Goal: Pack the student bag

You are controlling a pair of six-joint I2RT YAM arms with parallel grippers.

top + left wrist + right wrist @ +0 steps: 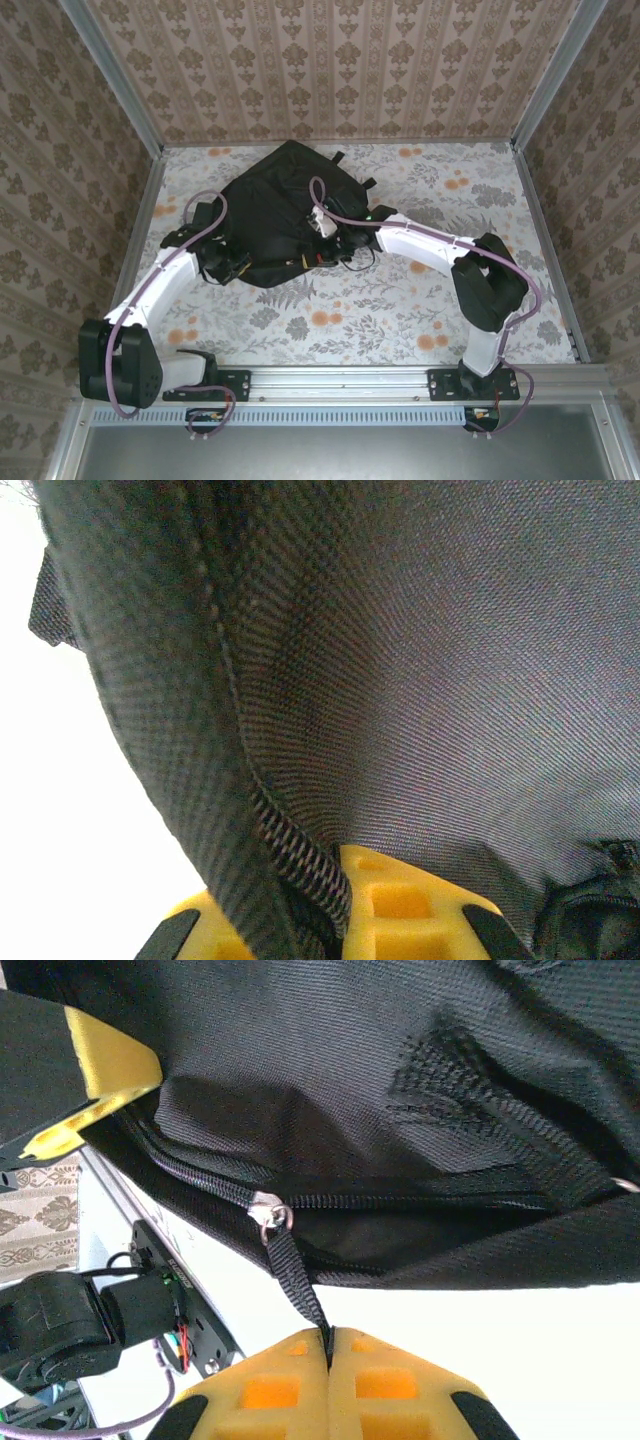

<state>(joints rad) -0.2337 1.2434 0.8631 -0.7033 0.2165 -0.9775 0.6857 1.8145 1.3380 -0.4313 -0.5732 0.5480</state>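
The student bag [280, 205], a big black fabric backpack, lies at the middle back of the floral table. My left gripper [233, 266] is at its near left edge, shut on the fabric beside the zip teeth [300, 850]; woven bag cloth [420, 680] rises above the yellow fingers [400, 900]. My right gripper [335, 246] is at the bag's near edge, shut on the black webbing pull strap [295, 1270] of the silver zip slider [268, 1207]. The zip [420, 1200] to the slider's right looks open. The left gripper's yellow finger [105, 1060] shows at upper left.
Patterned walls [330, 70] close in the table on three sides. A metal rail [340, 382] with both arm bases runs along the near edge. Bare floral tabletop [340, 320] lies between the bag and the rail. A black motor [55, 1325] shows below the bag.
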